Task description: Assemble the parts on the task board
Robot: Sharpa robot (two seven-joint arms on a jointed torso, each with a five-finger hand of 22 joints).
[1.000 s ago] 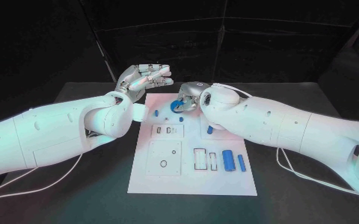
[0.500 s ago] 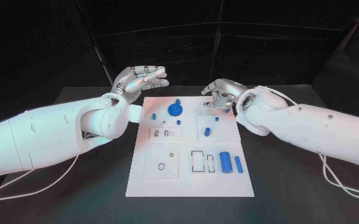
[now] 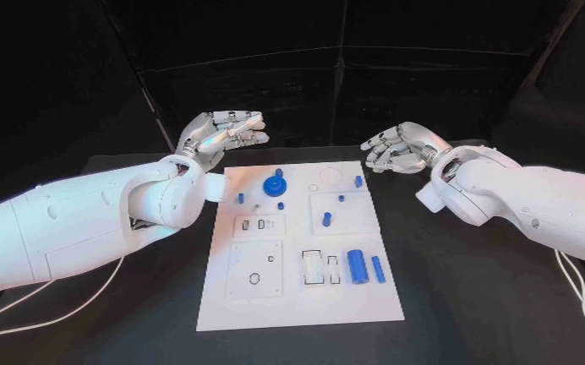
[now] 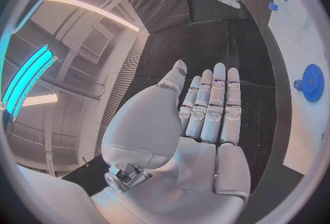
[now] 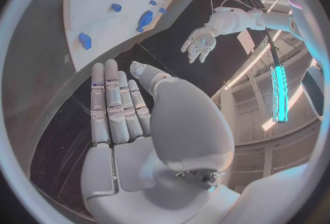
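On the black table [image 3: 488, 297] lies the white task board [image 3: 305, 297], lengthwise away from the robot, with both robot hands raised off it at its far end.

The left robot hand [image 3: 223, 135] hangs above the table just beyond the board's far left corner. It holds nothing; its wrist view shows its fingers [image 4: 213, 103] straight, side by side, with the thumb apart from them. The right robot hand [image 3: 399, 147] hangs beyond the far right corner, also holding nothing, its fingers [image 5: 113, 103] straight and together, the thumb set off to one side.

A blue gear [image 3: 276, 186] lies flat on the far part of the board, nearer the left side. Small blue pieces sit around it: 1 just beyond it, 1 to its left, 1 just nearer the robot. Further right, a small blue peg [image 3: 358, 181] sits near the board's right edge, and a short blue pin [image 3: 328, 219] lies on a raised square plate. On the near right part, a thick blue cylinder [image 3: 358, 266] lies beside a thinner blue rod [image 3: 378, 269], both lengthwise, with rectangular slots just to their left. A large square plate [image 3: 259, 269] with a small ring on it occupies the near left part.
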